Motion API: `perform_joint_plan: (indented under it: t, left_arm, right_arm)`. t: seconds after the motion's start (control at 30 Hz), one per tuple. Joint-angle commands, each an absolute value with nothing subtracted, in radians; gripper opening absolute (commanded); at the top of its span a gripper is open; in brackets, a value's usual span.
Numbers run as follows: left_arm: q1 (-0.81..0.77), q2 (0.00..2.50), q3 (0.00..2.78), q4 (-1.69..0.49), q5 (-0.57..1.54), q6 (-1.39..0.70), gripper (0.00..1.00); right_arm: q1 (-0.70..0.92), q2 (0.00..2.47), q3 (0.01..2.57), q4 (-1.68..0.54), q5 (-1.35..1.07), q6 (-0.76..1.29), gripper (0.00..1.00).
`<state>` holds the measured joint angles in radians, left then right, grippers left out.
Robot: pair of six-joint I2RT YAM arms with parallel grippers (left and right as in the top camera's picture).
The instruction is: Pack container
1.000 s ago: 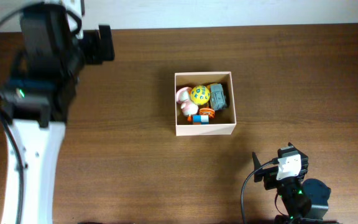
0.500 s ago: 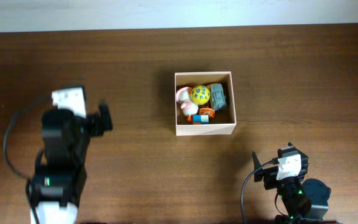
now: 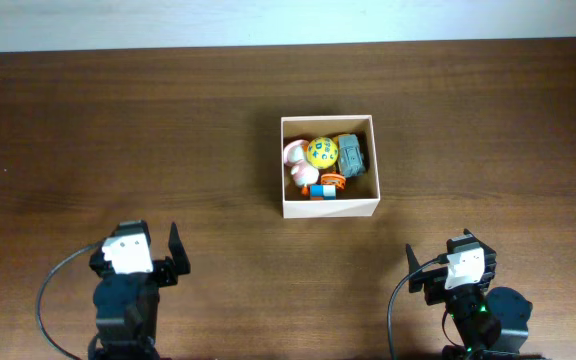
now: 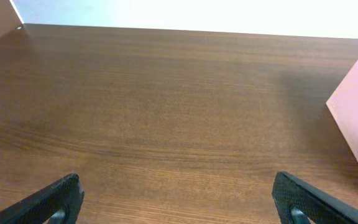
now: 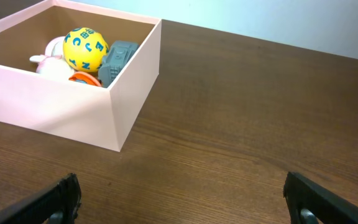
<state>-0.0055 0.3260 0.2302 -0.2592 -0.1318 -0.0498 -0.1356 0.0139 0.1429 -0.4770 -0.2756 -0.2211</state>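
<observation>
left gripper (image 4: 178, 200) and right gripper (image 5: 183, 198) gape; right wrist shows toys (image 5: 86, 48), left just container (image 4: 355, 107) wall.

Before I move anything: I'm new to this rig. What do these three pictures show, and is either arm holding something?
A left arm and a right arm, both robotic, stand at a wooden table. The overhead view looks straight down; the two wrist views come from a camera on each arm, its own dark fingertips in the bottom corners. The left pincer and right pincer are both open and hold nothing. The container sits mid-table with small toys inside: a yellow ball, a grey toy, a pink toy and an orange-and-blue piece.
</observation>
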Motion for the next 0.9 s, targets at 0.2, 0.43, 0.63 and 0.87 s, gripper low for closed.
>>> perform_joint_plan:
  t: [0.2, 0.43, 0.63, 0.87]
  left_arm:
    - [0.001, 0.163, 0.159, -0.251, -0.14, -0.049, 0.99]
    - [0.016, 0.058, 0.103, -0.25, -0.13, -0.049, 0.99]
    - [0.016, 0.004, 0.078, -0.24, -0.129, -0.049, 0.99]
    - [0.016, 0.005, 0.077, -0.24, -0.128, -0.049, 0.99]
  right_arm:
    - [-0.13, 0.003, 0.136, -0.475, -0.284, -0.228, 0.99]
    - [-0.13, 0.003, 0.136, -0.475, -0.284, -0.228, 0.99]
    - [-0.13, 0.003, 0.136, -0.475, -0.284, -0.228, 0.99]
    - [-0.129, 0.003, 0.136, -0.475, -0.284, -0.228, 0.99]
